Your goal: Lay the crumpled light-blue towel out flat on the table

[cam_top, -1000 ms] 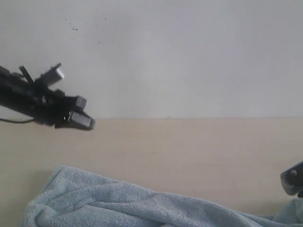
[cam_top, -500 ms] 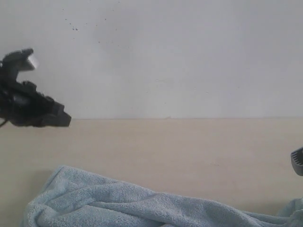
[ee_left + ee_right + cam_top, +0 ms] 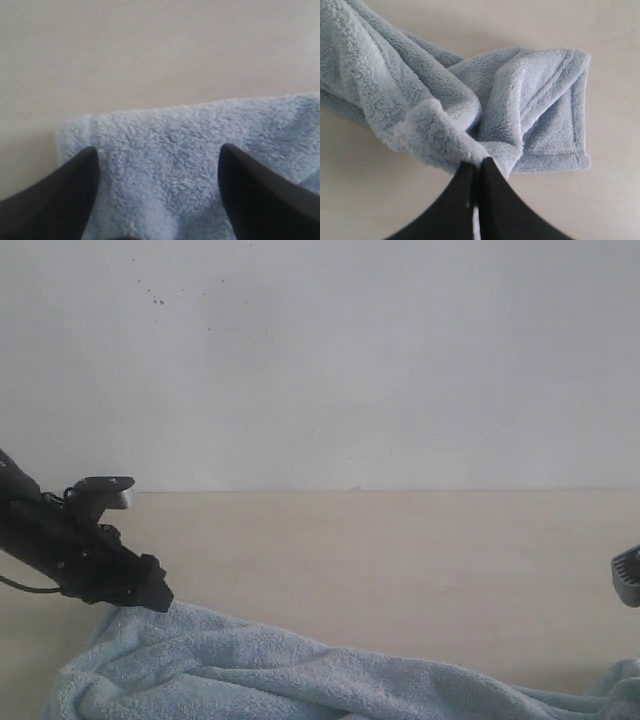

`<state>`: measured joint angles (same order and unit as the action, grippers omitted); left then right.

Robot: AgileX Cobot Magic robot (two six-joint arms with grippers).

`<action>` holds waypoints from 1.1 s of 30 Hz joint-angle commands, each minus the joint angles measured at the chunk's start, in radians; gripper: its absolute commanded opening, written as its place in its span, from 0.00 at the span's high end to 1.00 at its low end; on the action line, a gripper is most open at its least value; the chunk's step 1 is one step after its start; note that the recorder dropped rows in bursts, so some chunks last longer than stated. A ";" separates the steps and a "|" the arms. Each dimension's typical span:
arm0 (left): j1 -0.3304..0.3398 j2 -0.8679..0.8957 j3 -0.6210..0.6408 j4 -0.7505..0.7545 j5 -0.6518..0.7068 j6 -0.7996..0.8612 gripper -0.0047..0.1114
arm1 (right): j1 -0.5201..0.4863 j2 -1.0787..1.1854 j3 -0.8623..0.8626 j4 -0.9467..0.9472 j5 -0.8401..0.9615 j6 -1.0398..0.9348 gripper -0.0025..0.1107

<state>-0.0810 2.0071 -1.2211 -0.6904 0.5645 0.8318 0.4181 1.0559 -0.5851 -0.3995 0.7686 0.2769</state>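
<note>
The light-blue towel [image 3: 300,680] lies rumpled along the near edge of the pale wood table [image 3: 400,550]. My left gripper [image 3: 150,595] is low over the towel's far left corner. In the left wrist view the left gripper [image 3: 157,150] is open, its two dark fingers standing wide apart on either side of the towel's corner area [image 3: 170,130], with nothing held. My right gripper [image 3: 628,575] shows only partly at the right edge. In the right wrist view the right gripper [image 3: 477,162] is shut on a bunched fold of the towel [image 3: 420,90], beside a hemmed corner [image 3: 570,125].
A plain white wall [image 3: 350,360] rises behind the table. Bare tabletop [image 3: 420,540] stretches between the towel and the wall.
My left gripper has dropped from above the table down onto the towel's left corner and opened its jaws. The right gripper has stayed shut and has barely shifted.
</note>
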 commanded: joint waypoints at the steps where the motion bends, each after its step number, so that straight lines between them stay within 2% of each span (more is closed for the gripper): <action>1: 0.001 -0.001 -0.042 0.064 -0.040 -0.075 0.41 | 0.000 -0.008 -0.006 0.001 -0.009 0.000 0.98; 7: 0.001 0.051 -0.042 0.155 -0.084 -0.132 0.41 | 0.000 -0.008 -0.006 -0.008 -0.009 0.000 0.98; 12: 0.001 0.053 -0.042 0.135 -0.066 -0.124 0.43 | 0.000 -0.008 -0.006 -0.012 -0.009 0.000 0.98; 14: 0.001 0.053 -0.042 0.135 -0.035 -0.124 0.59 | 0.000 -0.008 -0.006 -0.012 -0.009 0.000 0.98; 17: 0.001 0.053 -0.042 0.132 0.009 -0.121 0.92 | 0.000 -0.008 -0.006 -0.012 -0.009 0.000 0.98; 24: 0.001 -0.052 -0.042 0.145 0.036 -0.118 0.93 | 0.000 -0.008 -0.006 -0.014 -0.009 0.000 0.98; 29: 0.001 -0.263 -0.035 0.022 0.039 -0.118 0.93 | 0.000 -0.008 -0.006 -0.014 -0.009 0.000 0.98; 33: 0.001 -0.468 0.028 0.018 0.058 -0.118 0.93 | 0.000 -0.008 -0.006 -0.014 0.000 0.000 0.98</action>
<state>-0.0810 1.6602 -1.2389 -0.6563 0.5972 0.7135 0.4181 1.0559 -0.5851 -0.4077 0.7668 0.2769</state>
